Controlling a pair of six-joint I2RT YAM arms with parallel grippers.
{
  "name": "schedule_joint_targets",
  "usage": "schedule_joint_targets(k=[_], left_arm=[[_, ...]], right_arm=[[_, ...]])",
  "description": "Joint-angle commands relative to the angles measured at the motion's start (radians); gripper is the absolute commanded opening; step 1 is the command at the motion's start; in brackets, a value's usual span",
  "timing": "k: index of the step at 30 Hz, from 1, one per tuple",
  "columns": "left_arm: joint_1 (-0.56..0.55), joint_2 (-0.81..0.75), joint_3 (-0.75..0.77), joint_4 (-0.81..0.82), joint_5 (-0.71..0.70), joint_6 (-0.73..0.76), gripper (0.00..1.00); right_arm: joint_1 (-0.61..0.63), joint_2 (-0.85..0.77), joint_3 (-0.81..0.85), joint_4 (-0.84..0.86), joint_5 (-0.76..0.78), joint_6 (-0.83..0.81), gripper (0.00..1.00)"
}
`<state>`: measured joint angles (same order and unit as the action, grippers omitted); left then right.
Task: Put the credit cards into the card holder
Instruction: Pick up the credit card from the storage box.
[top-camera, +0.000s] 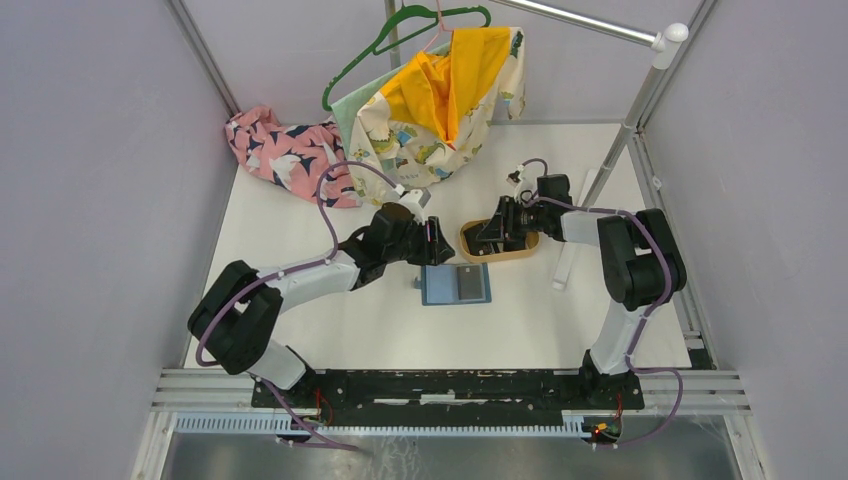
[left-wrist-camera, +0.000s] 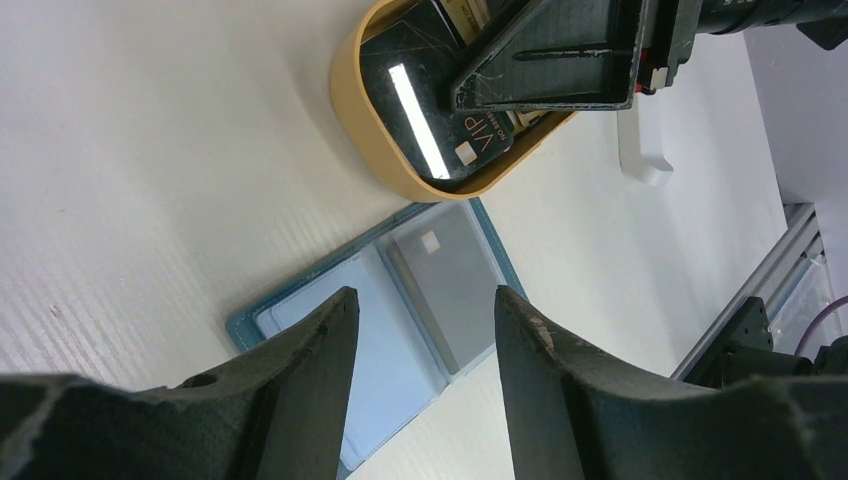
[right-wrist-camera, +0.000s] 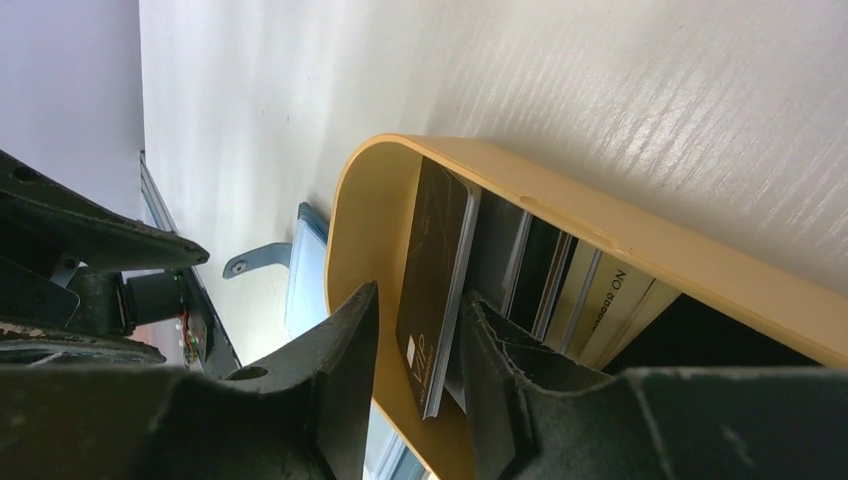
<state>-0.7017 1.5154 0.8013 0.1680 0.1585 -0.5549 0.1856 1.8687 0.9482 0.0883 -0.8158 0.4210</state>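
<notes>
Credit cards (left-wrist-camera: 420, 110) | blk one reads "VIP" | in tan tray (left-wrist-camera: 358, 120)

Table (top-camera: 300, 300): white, matte.
Wallet (top-camera: 437, 285): open flat, mid-table.
Tray (top-camera: 500, 257): tan, just behind the wallet.
Pink cloth (top-camera: 280, 150): far-left corner.
White strip (top-camera: 566, 262): right of the tray.

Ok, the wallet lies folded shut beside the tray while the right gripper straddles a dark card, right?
No: the wallet lies open beside the tray, as the left wrist view shows. The right gripper does straddle a dark card.
</notes>
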Motion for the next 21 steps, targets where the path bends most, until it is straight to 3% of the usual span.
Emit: schedule_joint_targets(k=[1, 8, 16, 21], left_arm=[[0.005, -0.036, -0.008, 0.021, -0.014, 0.041, 0.59], [0.005, -0.031, -0.024, 0.035, -0.011, 0.032, 0.59], [0.005, -0.034, -0.033, 0.042, -0.01, 0.027, 0.59], [0.005, -0.046, -0.04, 0.041, -0.017, 0.029, 0.59]], right_arm=[[0.023, 0.004, 0.056, -0.082, 0.016, -0.09, 0.42], [0.096, 0.041, 0.149, -0.261, 0.158, -0.233, 0.45], [0.107, 0.075, 0.172, -0.301, 0.231, -0.251, 0.38], [0.095, 0.062, 0.184, -0.312, 0.213, -0.255, 0.07]])
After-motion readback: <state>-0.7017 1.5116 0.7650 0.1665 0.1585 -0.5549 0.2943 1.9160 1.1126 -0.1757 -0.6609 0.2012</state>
